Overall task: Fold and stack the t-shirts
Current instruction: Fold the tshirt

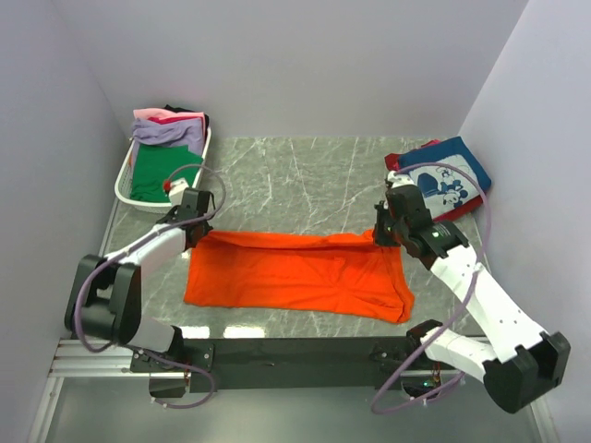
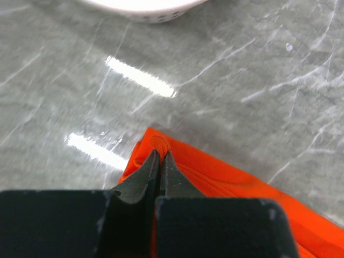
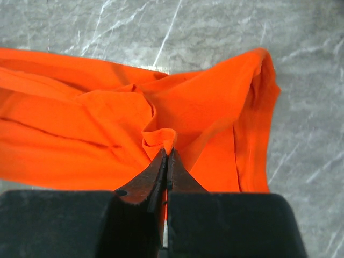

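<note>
Left gripper fingers are clamped on the far left corner of the orange t-shirt; right gripper pinches its far right edge, on the marble table.

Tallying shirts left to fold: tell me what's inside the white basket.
The basket holds a green tee at the front, lavender cloth and pink cloth behind it, black cloth at the back. Anything beneath them is covered, so no full count.

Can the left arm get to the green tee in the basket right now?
Probably not yet: its fingers are pinched on a corner of the orange tee. The basket sits beyond, nothing between, so after letting go, likely yes.
</note>
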